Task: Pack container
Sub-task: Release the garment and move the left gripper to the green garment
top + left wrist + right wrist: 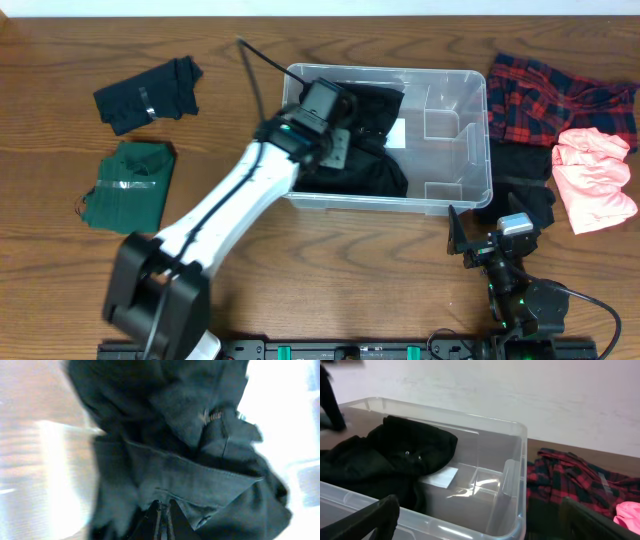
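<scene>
Two arms sit at your table, and the container stands mid-table towards the back, with a green garment and a navy one to its left and a plaid shirt and pink garment to its right. Your left gripper reaches into the bin's left half, fingertips closed together just above the black garment heaped there. Your right gripper rests near the container's front right corner, fingers spread wide and holding nothing.
</scene>
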You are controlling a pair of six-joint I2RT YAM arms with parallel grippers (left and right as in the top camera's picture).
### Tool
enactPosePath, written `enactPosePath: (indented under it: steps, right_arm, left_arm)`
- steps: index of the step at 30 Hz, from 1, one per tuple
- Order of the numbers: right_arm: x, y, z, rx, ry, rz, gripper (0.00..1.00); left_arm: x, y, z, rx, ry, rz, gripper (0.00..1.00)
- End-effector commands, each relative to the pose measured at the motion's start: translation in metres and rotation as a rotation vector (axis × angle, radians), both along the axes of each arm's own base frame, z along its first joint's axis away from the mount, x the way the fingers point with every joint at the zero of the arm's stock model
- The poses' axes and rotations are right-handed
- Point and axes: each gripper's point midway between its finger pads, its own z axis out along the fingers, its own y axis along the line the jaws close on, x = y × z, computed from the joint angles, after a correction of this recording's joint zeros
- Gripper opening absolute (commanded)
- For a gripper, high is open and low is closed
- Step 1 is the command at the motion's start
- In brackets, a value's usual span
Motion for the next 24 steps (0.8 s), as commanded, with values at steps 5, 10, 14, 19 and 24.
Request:
enactPosePath:
  steps: [5, 10, 14, 19, 24]
  right_arm:
    - [0.000, -0.002, 0.000, -0.006, -0.002, -0.010, 0.99]
    - [0.000, -0.002, 0.000, -0.006, -0.002, -0.010, 0.99]
    - [0.000, -0.002, 0.000, -0.006, -0.002, -0.010, 0.99]
    - [0.000, -0.002, 0.000, -0.006, -0.002, -0.010, 0.99]
    - [0.000, -0.002, 0.000, -0.006, -0.002, -0.010, 0.99]
  left_arm:
    - [0.021, 0.062, 0.057, -0.050, -0.095, 0.153, 0.06]
    - [0.027, 0.123, 0.062, -0.017, -0.086, 0.299, 0.07]
    - [0.026, 0.184, 0.055, 0.090, -0.061, 0.454, 0.07]
    - [0.012, 0.264, 0.052, 0.258, -0.040, 0.658, 0.43]
    - [-0.004, 0.319, 0.044, 0.317, -0.005, 0.801, 0.59]
